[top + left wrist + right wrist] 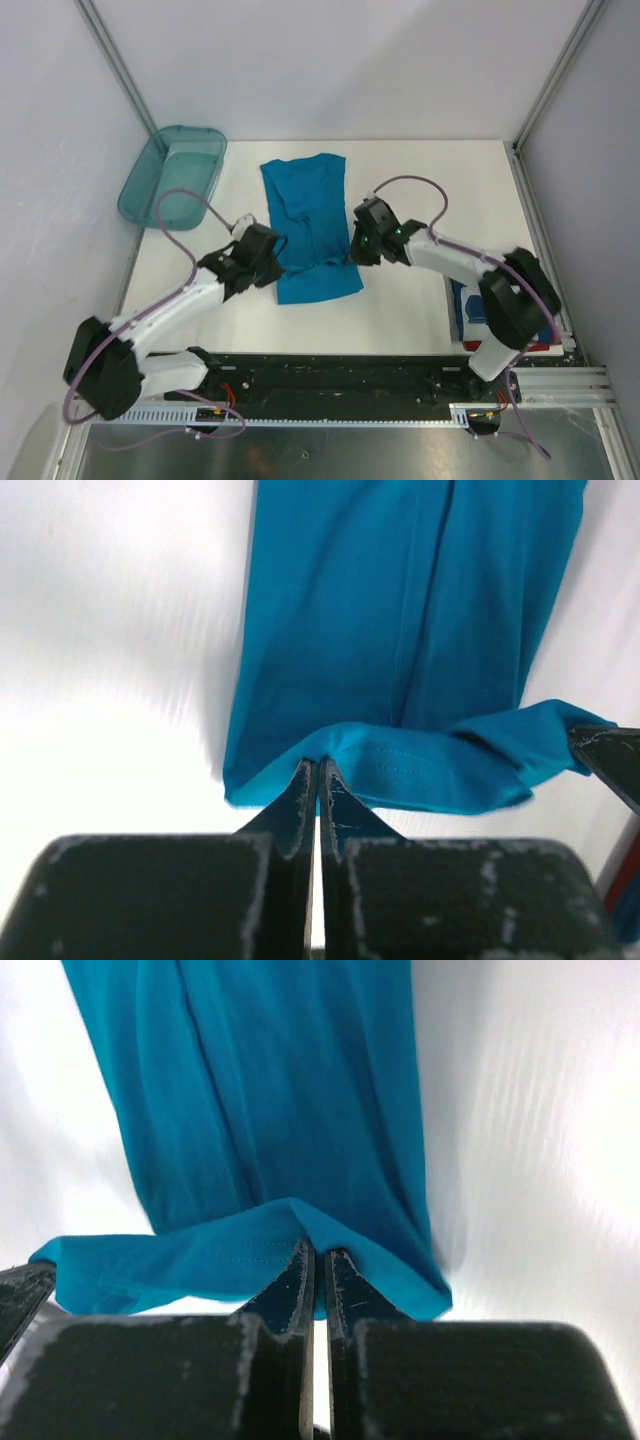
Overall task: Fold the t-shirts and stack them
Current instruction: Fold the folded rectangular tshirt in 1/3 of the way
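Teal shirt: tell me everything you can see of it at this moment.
The teal shirt is plain, soft, creased cloth, lying lengthwise on the white table between the arms. Its long sides look folded inward, no sleeves showing. The stitched hem nearest the arms is pinched near its left corner by the shut left gripper and near its right corner by the shut right gripper, and bunches slightly between them. Nothing else touches it.

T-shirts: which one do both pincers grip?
The plain teal t-shirt mid-table: left pincer and right pincer pinch its near hem. The folded dark blue t-shirt lies apart at the right edge.
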Action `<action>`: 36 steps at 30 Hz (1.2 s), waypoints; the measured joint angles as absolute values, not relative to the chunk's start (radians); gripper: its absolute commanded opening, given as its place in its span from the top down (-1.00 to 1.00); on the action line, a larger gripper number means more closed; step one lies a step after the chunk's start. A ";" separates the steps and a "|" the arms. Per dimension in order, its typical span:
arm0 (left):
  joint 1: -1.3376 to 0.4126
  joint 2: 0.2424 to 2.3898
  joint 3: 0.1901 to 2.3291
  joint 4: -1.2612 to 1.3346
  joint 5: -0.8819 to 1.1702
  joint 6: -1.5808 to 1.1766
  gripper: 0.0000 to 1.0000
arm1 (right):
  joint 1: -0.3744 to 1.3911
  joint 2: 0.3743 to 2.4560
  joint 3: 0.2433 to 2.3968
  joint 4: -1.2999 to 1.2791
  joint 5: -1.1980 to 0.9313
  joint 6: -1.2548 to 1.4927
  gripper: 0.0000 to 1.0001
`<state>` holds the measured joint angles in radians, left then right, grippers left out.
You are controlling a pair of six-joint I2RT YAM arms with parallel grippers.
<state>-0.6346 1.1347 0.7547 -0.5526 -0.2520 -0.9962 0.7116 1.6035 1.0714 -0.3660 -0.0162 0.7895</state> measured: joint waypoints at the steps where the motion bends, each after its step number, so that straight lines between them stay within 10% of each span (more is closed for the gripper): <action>1: -0.612 1.169 0.771 -0.537 -0.249 -0.981 1.00 | 0.696 1.644 1.102 -0.358 -0.022 0.780 1.00; 13: -0.431 1.612 1.071 -0.372 -0.173 -0.834 1.00 | 0.547 2.049 1.500 -0.347 -0.129 0.686 1.00; 36: -0.320 1.802 1.230 -0.351 -0.134 -0.774 1.00 | 0.476 2.212 1.728 -0.386 -0.190 0.650 1.00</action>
<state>-0.3202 1.8019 1.2301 -0.3511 -0.1345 -0.7742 0.4759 2.2124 1.7275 -0.3862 -0.1902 0.6498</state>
